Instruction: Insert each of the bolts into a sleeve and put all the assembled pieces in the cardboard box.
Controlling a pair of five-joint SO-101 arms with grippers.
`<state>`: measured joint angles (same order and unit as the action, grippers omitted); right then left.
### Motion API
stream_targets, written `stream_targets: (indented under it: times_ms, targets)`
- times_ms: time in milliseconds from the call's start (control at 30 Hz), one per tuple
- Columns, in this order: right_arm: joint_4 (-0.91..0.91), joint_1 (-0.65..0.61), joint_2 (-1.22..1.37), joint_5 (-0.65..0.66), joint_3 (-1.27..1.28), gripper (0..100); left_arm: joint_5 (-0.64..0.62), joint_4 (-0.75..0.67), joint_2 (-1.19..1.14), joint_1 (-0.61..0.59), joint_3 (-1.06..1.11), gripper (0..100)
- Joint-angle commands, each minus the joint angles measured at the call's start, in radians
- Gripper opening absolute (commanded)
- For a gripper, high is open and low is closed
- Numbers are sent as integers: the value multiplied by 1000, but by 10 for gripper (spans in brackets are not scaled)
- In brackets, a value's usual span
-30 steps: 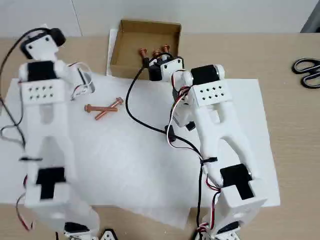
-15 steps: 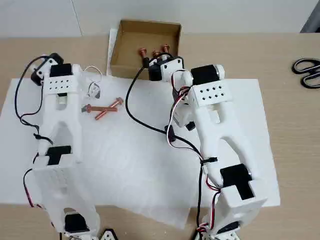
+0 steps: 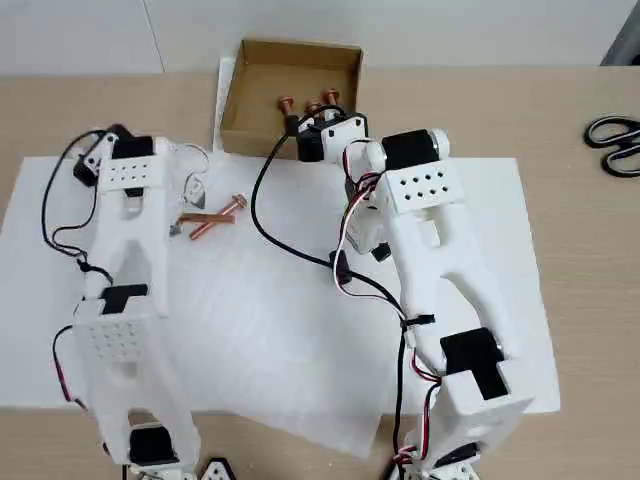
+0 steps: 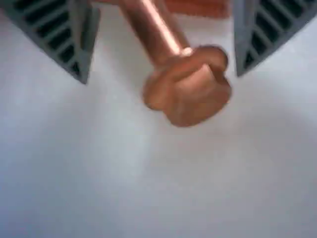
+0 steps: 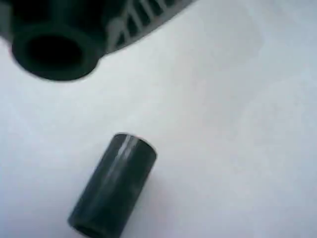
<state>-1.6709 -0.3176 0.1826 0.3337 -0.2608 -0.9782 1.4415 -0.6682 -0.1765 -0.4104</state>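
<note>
Holding the left gripper [image 4: 161, 72] spread wide, low over the white sheet [image 3: 280, 330], with a copper bolt [image 4: 190, 94] lying between its two sides and touching neither. Cutting off the far end of that bolt's shank at the edge of the left wrist view. Crossing over a second bolt [image 3: 196, 216] on the sheet in the high view, just beside the left arm's tip.

Sitting at the back of the tabletop [image 3: 560, 110], past the sheet: the cardboard box [image 3: 232, 100], with three copper heads [image 3: 287, 103] poking up inside. Being too small to tell if sleeves are on them. Blocking part of the box's near wall with the right gripper [image 3: 315, 118]. Not being able to tell if that gripper is gripping anything.

Lying on its side on the sheet in the right wrist view: a black sleeve [image 5: 114, 186]. Showing a second black tube [image 5: 49, 47] end-on nearby, partly cut off at the edge.

Trailing a black cable [image 3: 262, 215] across the sheet near the bolts. Resting well apart at the tabletop's far right: scissors [image 3: 615, 143], cut off at the edge.
</note>
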Motion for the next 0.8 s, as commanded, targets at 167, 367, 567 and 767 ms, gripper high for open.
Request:
stream_targets:
  times_ms: [167, 367, 567, 767]
  targets:
    - [-7, 4, -65, -9, -35, 4, -66, -66, -40, 3, -42, 158]
    - [-7, 4, -65, -9, -35, 4, -66, -72, -40, 3, -42, 9]
    - [-5, 4, -65, -9, -35, 4, -60, -64, -31, 23, -50, 5]
    - [-5, 5, -68, -9, -35, 4, 64, 75, -31, 92, -254, 5]
